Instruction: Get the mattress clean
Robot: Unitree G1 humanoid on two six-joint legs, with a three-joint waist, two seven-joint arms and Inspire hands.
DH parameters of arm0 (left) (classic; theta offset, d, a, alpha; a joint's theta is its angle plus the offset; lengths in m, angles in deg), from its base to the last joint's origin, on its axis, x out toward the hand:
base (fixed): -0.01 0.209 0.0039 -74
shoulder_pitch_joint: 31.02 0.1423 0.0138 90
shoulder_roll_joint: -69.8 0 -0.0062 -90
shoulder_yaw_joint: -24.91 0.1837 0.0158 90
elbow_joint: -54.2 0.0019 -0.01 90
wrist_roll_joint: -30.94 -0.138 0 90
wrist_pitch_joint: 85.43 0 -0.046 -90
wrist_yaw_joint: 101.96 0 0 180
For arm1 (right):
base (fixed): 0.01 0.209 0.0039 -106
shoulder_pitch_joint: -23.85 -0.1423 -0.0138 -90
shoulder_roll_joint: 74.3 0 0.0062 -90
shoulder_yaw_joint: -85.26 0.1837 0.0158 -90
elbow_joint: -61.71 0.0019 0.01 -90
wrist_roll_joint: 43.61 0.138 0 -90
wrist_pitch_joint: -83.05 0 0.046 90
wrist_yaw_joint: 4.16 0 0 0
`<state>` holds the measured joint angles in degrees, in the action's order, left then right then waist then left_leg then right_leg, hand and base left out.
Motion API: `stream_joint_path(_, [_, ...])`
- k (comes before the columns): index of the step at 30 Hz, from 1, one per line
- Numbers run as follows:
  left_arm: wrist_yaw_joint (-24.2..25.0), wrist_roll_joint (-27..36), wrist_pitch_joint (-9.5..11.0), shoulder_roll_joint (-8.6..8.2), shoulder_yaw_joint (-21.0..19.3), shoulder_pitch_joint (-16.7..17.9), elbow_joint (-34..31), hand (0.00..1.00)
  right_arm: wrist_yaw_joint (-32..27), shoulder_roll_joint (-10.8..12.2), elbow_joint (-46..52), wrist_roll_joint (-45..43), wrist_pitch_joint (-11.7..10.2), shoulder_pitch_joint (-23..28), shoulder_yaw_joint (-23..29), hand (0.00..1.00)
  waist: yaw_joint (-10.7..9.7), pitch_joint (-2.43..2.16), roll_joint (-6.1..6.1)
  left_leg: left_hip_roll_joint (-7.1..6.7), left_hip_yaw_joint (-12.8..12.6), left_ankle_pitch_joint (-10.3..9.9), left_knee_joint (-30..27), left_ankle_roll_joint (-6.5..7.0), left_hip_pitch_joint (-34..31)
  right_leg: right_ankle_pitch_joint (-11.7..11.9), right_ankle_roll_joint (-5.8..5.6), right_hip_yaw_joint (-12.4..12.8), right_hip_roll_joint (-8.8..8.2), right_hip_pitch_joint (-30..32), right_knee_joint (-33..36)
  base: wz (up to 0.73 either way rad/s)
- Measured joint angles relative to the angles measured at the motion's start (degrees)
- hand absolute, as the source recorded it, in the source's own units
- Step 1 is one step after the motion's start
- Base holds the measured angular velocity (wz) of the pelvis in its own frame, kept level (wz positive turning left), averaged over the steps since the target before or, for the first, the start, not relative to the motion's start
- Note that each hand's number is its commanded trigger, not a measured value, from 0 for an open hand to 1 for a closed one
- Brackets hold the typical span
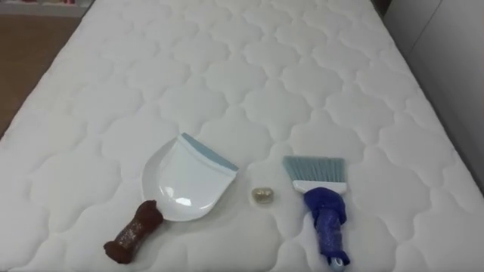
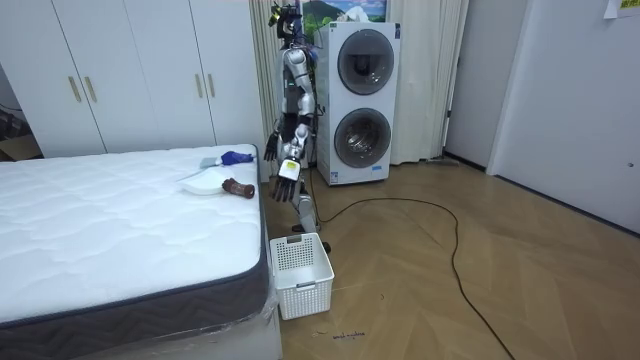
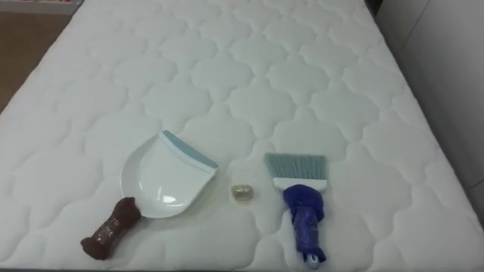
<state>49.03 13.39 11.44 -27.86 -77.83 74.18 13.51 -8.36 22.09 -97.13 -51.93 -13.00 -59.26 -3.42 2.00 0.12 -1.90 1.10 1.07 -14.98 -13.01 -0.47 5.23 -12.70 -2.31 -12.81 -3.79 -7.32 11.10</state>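
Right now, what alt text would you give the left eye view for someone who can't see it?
A white dustpan with a brown handle and a blue hand brush lie side by side on a white quilted mattress, with a small pale crumpled scrap between them. A strip of wooden floor shows at the upper left.

This was a room in a home: a bedroom with a laundry corner. A bed with a white quilted mattress (image 2: 120, 220) filled one side, and tall white wardrobe doors with slim brass handles (image 2: 130, 70) lined the wall behind it. Two white front-loading laundry machines (image 2: 360, 100), stacked one on the other, stood beside pale curtains (image 2: 425, 80). The floor was warm wooden parquet (image 2: 480, 280), and a white slatted plastic basket (image 2: 305, 295) sat on it just beside the bed's corner. On the mattress lay household cleaning tools: a white dustpan with a brown handle (image 1: 181, 181) and a blue hand brush with pale bristles (image 1: 321, 204).
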Motion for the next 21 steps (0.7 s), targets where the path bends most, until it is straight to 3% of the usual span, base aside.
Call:
stream_joint_path(5, [-5.22, 0.72, 4.60, 0.01, 2.46, -0.52, -10.17, 0.00, 0.03, 0.01, 0.06, -0.72, -2.19, -0.13, -0.08, 0.00, -0.08, -0.14, 0.73, -0.04, 0.00, 0.05, 0.15, 0.07, 0.31, 0.30, -0.10, -0.03, 0.02, -0.49, -0.48, 0.00])
stream_joint_path(8, [-6.84, 0.66, 6.58, 0.06, 4.74, -0.72, -12.29, 0.00, 0.39, -0.02, 0.02, -0.71, -2.75, -0.12, -0.11, 0.00, -0.16, -0.09, 0.92, -0.03, -0.24, 0.10, 0.59, 0.08, 1.17, 0.30, -0.10, 0.20, 0.01, -0.90, -0.53, -0.04])
stream_joint_path(16, [-7.21, 0.51, 8.77, 0.19, 7.77, -1.87, -17.05, 0.00, 2.49, -0.01, -0.04, -0.61, -2.75, -0.08, -0.21, 0.00, -0.24, -0.05, -0.08, 0.00, -0.33, 0.51, 1.33, 0.05, 1.42, 0.32, -0.08, 0.32, 0.01, -0.51, -0.56, -0.01])
stream_joint_path(21, [-7.02, -0.14, 9.51, 1.57, 10.77, -2.61, -19.20, 0.00, 3.95, -0.04, -0.02, 0.09, -2.75, -0.11, -0.69, 0.00, -0.41, 0.07, -0.59, -0.01, -0.34, 0.51, 1.39, 0.05, 1.17, 0.32, -0.08, 0.17, 0.02, -0.57, -0.72, 0.00])
